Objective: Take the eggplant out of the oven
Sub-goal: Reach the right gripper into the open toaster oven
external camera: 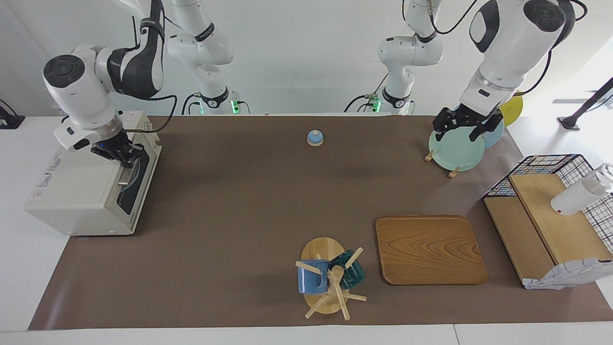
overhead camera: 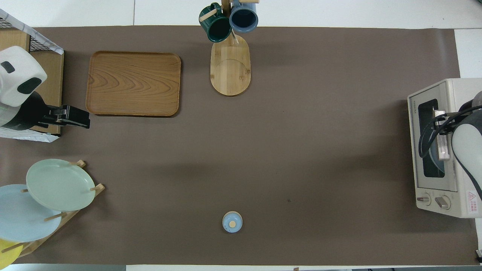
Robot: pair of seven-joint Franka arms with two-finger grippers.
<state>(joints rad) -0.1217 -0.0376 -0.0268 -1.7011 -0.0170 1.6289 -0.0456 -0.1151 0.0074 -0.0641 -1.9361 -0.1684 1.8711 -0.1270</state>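
The cream-white oven [external camera: 81, 191] stands at the right arm's end of the table, and it also shows in the overhead view [overhead camera: 459, 98]. Its dark glass door [overhead camera: 427, 113] faces the table's middle and looks shut or nearly shut. My right gripper [external camera: 127, 158] is at the door's silver bar handle [overhead camera: 443, 148]. The eggplant is hidden; only a pale round shape shows through the glass. My left gripper [external camera: 460, 128] waits open and empty over the table between the plate rack [external camera: 455, 149] and the wooden tray.
A small blue bell [external camera: 315, 138] sits mid-table near the robots. A wooden tray [external camera: 429, 249] and a mug tree [external camera: 330, 278] with two mugs lie farther out. A wire basket with wooden shelves [external camera: 546, 215] stands at the left arm's end.
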